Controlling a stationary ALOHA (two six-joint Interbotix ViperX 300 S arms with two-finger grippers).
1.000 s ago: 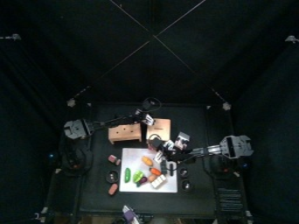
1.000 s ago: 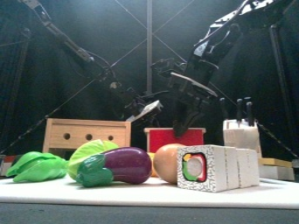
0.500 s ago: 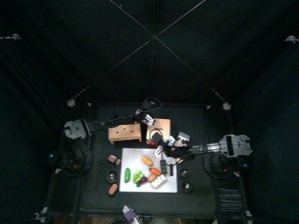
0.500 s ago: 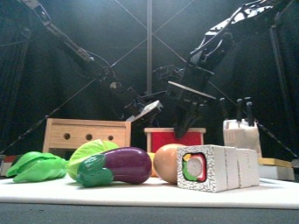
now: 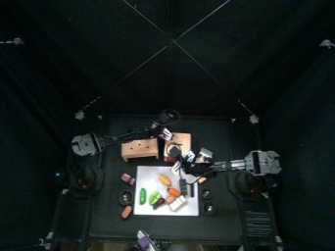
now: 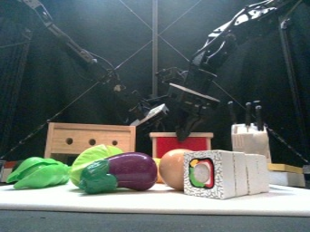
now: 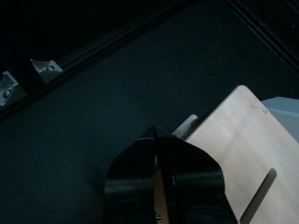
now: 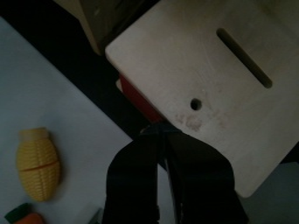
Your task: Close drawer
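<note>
Keeps the left gripper [image 7: 156,144], partly shut, by the pale wooden panel [image 7: 239,144] that tops the red drawer's box on the dark tabletop [image 7: 105,96]. Shows a narrow slot cut through that panel near its middle. Hangs that same arm in from the left in the front view, slanting down toward the middle of the scene.

Reaches in from the right with the right gripper [image 8: 156,140], pointing downward, set to a narrow slit with nothing seen between. Puts those tips right at the rim of the red drawer [image 6: 182,143], just beside the slotted panel's edge; contact not to be told from any view.

Places the red drawer near the tabletop's middle, just to the right of a wooden box [image 6: 89,140] with three round holes in its face, and left of a white knife block [image 6: 251,140] with dark handles standing up from it.

Sets out toy food in front, on a white cutting board [image 6: 158,203]: green leaves at the left, a purple eggplant [image 6: 130,170], a round orange-brown piece, and a sushi roll [image 6: 216,174] at the right. Catches, from the right wrist, a yellow corn cob [image 8: 38,162] lying on the same white board.
</note>
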